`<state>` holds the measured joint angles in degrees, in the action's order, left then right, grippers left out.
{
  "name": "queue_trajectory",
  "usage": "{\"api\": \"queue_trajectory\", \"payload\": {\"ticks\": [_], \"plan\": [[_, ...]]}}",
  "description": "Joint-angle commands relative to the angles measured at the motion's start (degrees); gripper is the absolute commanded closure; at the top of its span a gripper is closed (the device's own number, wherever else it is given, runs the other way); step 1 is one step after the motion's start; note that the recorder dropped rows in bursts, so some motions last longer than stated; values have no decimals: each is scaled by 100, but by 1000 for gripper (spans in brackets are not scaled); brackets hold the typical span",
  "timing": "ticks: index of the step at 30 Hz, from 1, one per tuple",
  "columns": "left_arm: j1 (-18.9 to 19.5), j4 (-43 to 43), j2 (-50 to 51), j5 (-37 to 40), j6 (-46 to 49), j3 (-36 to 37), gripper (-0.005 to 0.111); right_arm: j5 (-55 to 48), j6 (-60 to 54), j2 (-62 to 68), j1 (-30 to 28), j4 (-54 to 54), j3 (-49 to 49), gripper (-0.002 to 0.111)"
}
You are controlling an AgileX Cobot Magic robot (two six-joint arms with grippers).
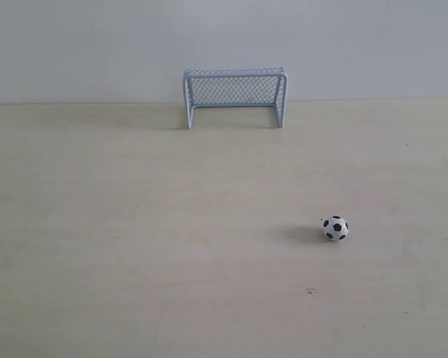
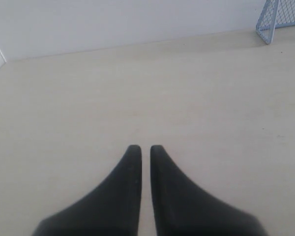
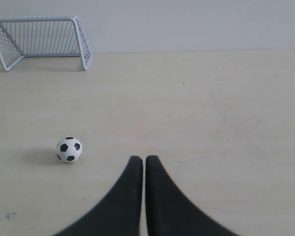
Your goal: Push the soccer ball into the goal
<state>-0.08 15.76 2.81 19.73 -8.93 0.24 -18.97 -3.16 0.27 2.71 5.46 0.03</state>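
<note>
The left arm's fingers are closed with only a thin slit between them, gripping nothing over the table. The goal stands at the far edge of the table, against the wall. The soccer ball rests on the table well in front of the goal, off to its right. The right arm's fingers are likewise closed and empty, raised above the table well short of the ball.

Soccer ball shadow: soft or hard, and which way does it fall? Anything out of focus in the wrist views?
Exterior view: the soccer ball throws a soft shadow to its left on the table. Right wrist view: same soft shadow, on the side away from the right tool, whose base blurs. Left wrist view: left tool equally soft-edged.
</note>
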Motion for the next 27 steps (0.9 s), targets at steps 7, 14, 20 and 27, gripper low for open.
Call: {"api": "queue_trajectory", "payload": {"ticks": [7,14,20,27], "plan": [[-45,1,32,-40,-53,-24,100,35,-40,-27,-41,5,-3,108],[-45,1,32,-40,-53,-24,100,59,-40,-27,-41,5,-3,108],[-45,1,32,-40,-53,-24,100,396,-40,-27,-41,5,-3,108],[-45,1,32,-40,-53,-24,100,579,-40,-27,-41,5,-3,108]]}}
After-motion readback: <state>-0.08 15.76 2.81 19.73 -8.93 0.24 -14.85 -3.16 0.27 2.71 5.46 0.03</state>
